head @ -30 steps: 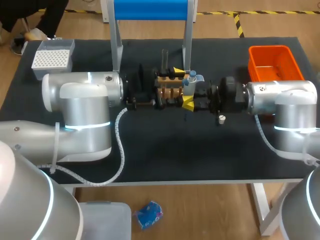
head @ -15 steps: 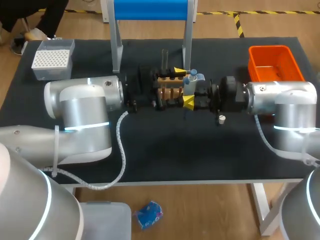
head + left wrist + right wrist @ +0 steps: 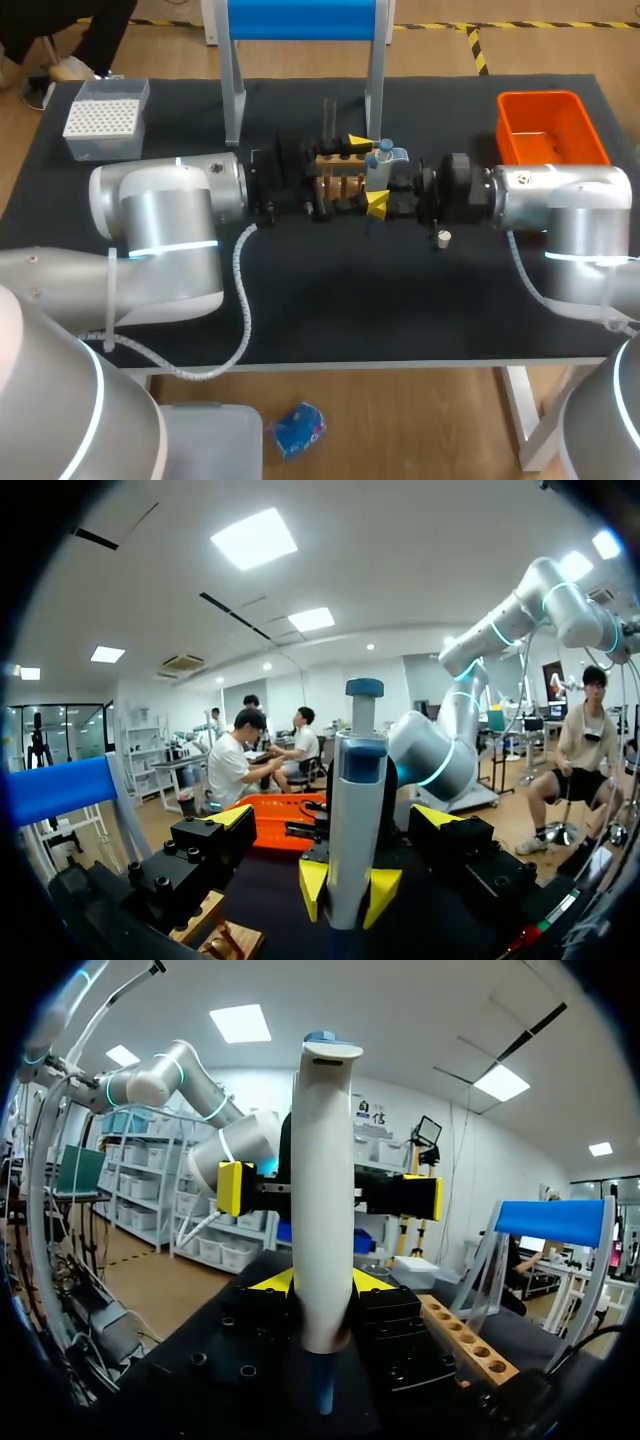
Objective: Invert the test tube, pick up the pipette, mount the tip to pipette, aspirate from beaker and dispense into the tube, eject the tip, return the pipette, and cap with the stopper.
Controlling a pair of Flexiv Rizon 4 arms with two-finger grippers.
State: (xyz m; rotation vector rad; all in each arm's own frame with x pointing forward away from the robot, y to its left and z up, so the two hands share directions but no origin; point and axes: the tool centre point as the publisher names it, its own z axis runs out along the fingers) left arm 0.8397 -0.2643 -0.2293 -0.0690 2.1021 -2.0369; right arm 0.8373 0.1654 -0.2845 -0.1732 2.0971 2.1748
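**While Clamped on a Pipette**

While closed from both sides, held the pipette (image 3: 322, 1180) upright in the right gripper (image 3: 318, 1282): smooth white barrel, blue cap. Kept the left gripper (image 3: 330, 816) spread wide around it, touching nothing. Noted a holed wooden rack (image 3: 468, 1340) just beside the right gripper. Since a second earlier, found the left arm (image 3: 160, 215) slightly shifted and the pipette unmoved.

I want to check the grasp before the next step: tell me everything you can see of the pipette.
The pipette is a pale grey plastic barrel with a blue push-button and blue collar at the top and a thin dark blue shaft at its lower end. It stands upright above the table, beside the wooden rack. The right gripper clamps its lower body from two sides. The left gripper faces it with its fingers spread wide, not touching it.
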